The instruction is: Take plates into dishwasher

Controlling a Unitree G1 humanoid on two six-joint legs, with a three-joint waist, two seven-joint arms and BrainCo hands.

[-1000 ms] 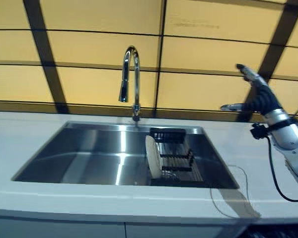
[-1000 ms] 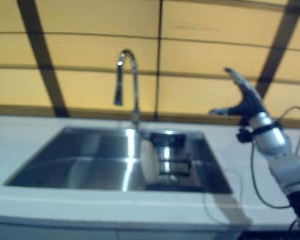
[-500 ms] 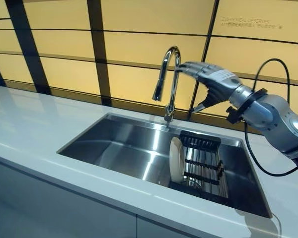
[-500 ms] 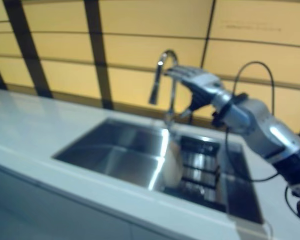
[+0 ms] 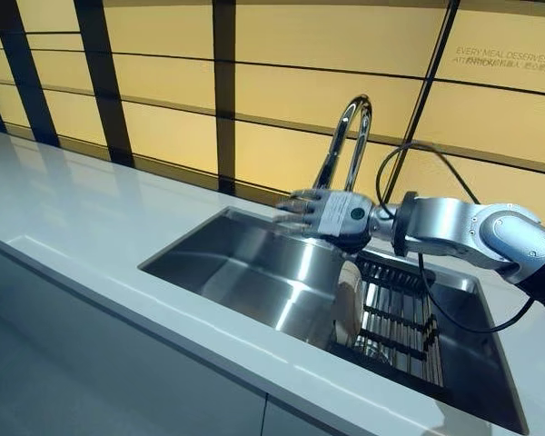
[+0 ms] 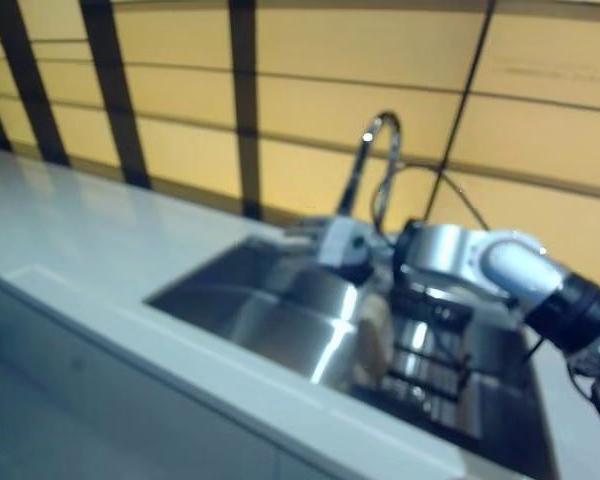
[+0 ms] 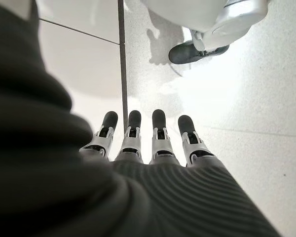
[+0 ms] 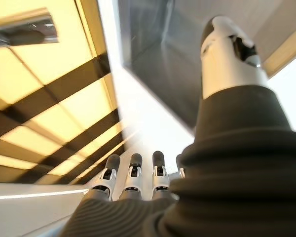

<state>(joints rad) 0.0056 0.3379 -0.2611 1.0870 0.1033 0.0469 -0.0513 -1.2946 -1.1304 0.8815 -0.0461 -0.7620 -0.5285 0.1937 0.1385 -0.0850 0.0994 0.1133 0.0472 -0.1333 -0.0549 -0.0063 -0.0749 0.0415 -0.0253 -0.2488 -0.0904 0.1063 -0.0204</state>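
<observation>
Barely started, plate not picked up yet

Our right robot hand hovers empty, fingers straight, above the plate, which stands in the rack inside the sink; no dishwasher in sight.

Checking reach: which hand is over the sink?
The right hand, fingers straight, is above the sink, close over the plate in the rack. The left hand points at floor.
</observation>
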